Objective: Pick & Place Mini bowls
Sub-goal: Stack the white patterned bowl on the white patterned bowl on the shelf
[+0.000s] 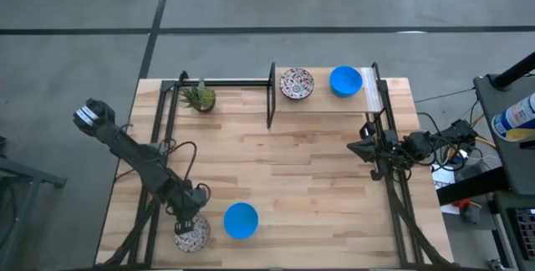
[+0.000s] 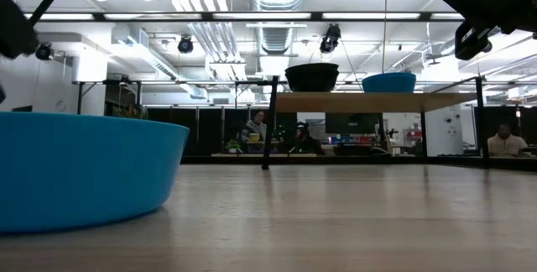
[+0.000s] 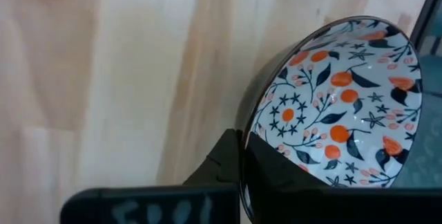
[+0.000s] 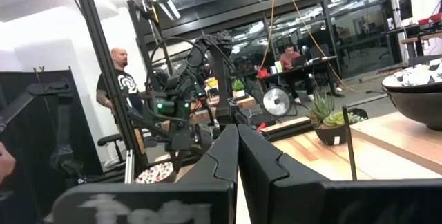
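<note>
A white mini bowl with red-and-dark floral pattern (image 1: 192, 236) (image 3: 338, 106) sits near the table's near left corner, and my left gripper (image 1: 186, 219) (image 3: 242, 144) is shut on it from above. A blue mini bowl (image 1: 241, 220) (image 2: 84, 167) rests on its base just to the right of it. Another floral bowl (image 1: 296, 83) and another blue bowl (image 1: 345, 80) (image 2: 388, 81) stand on the raised shelf (image 1: 322, 104) at the far edge. My right gripper (image 1: 355, 148) (image 4: 238, 148) is shut, empty, and held above the table's right side. My left gripper pinches the floral bowl's rim (image 3: 250, 124), with one finger (image 3: 283, 165) inside the bowl and the other finger (image 3: 214, 162) outside against its dark wall. The fingers come from above, pointing down. Whether the bowl is lifted off the table, I cannot tell.
A small potted green plant (image 1: 199, 97) stands at the far left, beside the shelf's black frame (image 1: 271, 95). Bare wood lies across the table's middle (image 1: 284, 171). People sit at desks in the room beyond the table (image 2: 298, 138).
</note>
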Action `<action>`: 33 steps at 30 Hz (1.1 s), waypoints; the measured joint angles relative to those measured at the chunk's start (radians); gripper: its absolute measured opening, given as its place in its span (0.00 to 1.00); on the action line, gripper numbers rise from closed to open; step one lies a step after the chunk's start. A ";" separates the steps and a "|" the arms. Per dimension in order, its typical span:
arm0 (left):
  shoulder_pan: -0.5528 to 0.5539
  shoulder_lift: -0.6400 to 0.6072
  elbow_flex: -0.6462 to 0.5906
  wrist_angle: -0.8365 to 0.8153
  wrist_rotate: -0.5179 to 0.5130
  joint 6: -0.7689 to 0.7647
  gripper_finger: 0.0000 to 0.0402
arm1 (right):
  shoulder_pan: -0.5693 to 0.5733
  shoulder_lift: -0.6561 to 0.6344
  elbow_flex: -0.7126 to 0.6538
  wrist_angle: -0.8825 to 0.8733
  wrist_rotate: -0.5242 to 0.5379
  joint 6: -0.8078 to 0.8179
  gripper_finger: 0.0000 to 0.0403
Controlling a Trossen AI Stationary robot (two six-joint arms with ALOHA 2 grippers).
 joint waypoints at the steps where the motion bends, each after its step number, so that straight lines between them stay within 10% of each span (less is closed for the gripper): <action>1: 0.002 -0.010 0.008 -0.018 -0.015 -0.004 0.01 | 0.000 0.000 0.000 0.000 0.000 0.000 0.02; 14: 0.154 -0.180 0.190 -0.204 -0.141 -0.034 0.00 | 0.000 0.000 0.000 0.000 0.000 0.000 0.02; 19: 0.338 -0.183 0.260 -0.232 -0.145 -0.153 0.00 | 0.000 0.000 0.000 0.000 0.000 0.000 0.02; 33: 0.908 -0.067 0.569 -0.220 -0.099 0.109 0.00 | 0.000 0.000 0.000 0.000 0.000 0.000 0.02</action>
